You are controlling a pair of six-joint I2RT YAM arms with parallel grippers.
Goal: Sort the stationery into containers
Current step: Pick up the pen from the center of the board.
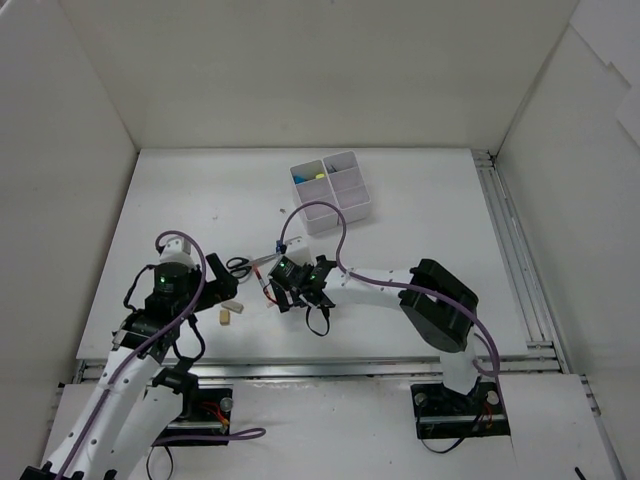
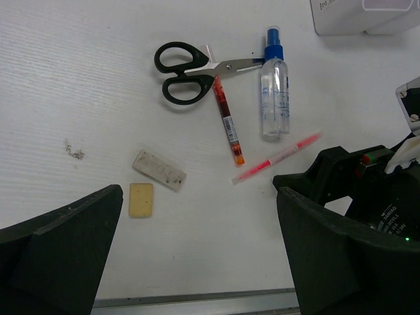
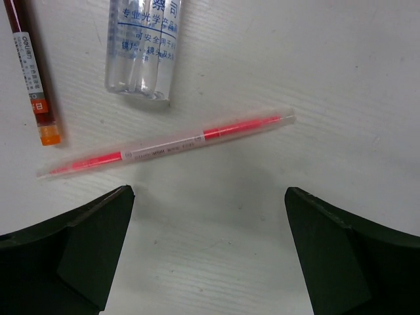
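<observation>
Black-handled scissors (image 2: 187, 69), a dark red pen (image 2: 228, 118), a thin pink pen (image 2: 275, 157), a blue-capped bottle (image 2: 274, 92), a white eraser (image 2: 159, 169) and a beige eraser (image 2: 141, 199) lie on the table. My left gripper (image 2: 200, 262) is open and empty, near the erasers (image 1: 230, 311). My right gripper (image 3: 210, 249) is open and empty, with the pink pen (image 3: 164, 146) just ahead of its fingertips, beside the bottle (image 3: 141, 46) and the red pen (image 3: 33, 79). The white organiser (image 1: 345, 205) stands further back, with something yellow and blue (image 1: 315, 177) in one compartment.
The table's metal front edge (image 2: 197, 298) runs on the near side of my left gripper. My right arm's black wrist (image 2: 367, 190) fills the right side of the left wrist view. White walls enclose the table on three sides. A rail (image 1: 510, 250) runs along the right edge.
</observation>
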